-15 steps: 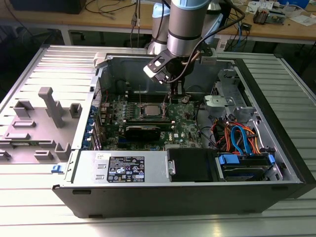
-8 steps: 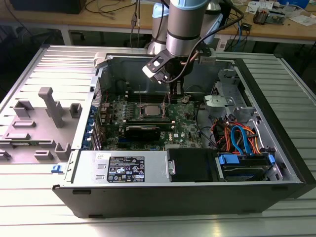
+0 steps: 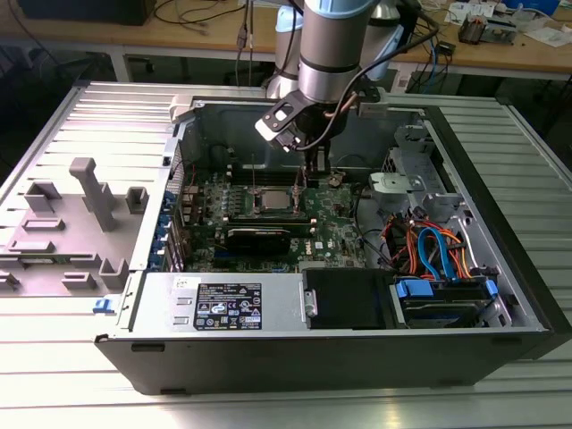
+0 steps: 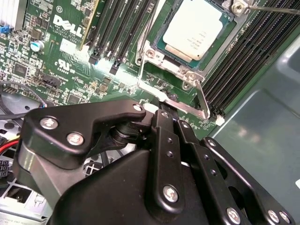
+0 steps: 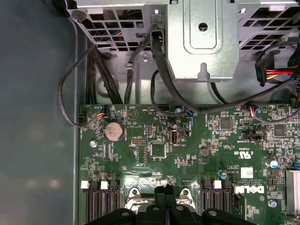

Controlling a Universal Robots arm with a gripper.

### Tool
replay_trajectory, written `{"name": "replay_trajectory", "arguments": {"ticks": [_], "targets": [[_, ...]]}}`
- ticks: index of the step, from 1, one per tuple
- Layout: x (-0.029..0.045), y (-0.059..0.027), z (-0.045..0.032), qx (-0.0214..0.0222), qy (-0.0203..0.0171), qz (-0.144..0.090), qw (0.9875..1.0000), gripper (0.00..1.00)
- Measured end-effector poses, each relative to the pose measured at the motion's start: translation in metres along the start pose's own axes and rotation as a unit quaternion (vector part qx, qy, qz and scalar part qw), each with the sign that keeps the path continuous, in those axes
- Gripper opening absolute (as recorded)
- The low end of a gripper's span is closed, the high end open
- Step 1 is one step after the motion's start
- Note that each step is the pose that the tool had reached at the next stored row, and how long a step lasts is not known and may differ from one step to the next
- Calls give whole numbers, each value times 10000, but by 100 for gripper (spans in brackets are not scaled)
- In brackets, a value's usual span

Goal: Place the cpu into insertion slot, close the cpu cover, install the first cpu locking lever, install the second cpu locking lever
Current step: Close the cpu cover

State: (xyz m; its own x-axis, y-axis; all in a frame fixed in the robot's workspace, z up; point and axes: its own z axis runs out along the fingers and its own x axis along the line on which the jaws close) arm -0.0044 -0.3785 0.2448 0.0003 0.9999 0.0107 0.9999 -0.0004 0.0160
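The cpu [image 4: 197, 30] lies flat in the insertion slot [image 4: 191, 76] on the green board, its pale metal top facing up. At the chip's edge stands the silver cpu cover [image 4: 151, 51], tipped up off it. The cover's bright metal frame runs along the socket's near side. My gripper [image 4: 171, 115] is shut, its black fingertips pressed together right at that frame, with nothing between them. A thin lever rod [image 4: 276, 8] stands upright at the socket's far corner. In the exterior view the gripper [image 3: 308, 179] hangs just to the right of the socket [image 3: 273, 198].
Long black memory slots [image 4: 253, 51] flank the socket on both sides. A metal drive cage [image 5: 201, 42] and black cables [image 5: 159, 70] stand beyond the board's edge. Orange and blue cables [image 3: 429, 246] fill the case on the exterior view's right; grey fixtures [image 3: 89, 192] sit outside on its left.
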Motion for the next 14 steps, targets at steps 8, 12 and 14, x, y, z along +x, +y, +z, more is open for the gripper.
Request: {"name": "replay_trajectory", "arguments": {"ticks": [8, 12, 14], "targets": [[0, -42, 2, 0, 0, 0, 10000, 11], [0, -62, 4, 0, 0, 0, 10000, 11], [0, -74, 5, 0, 0, 0, 10000, 11]]}}
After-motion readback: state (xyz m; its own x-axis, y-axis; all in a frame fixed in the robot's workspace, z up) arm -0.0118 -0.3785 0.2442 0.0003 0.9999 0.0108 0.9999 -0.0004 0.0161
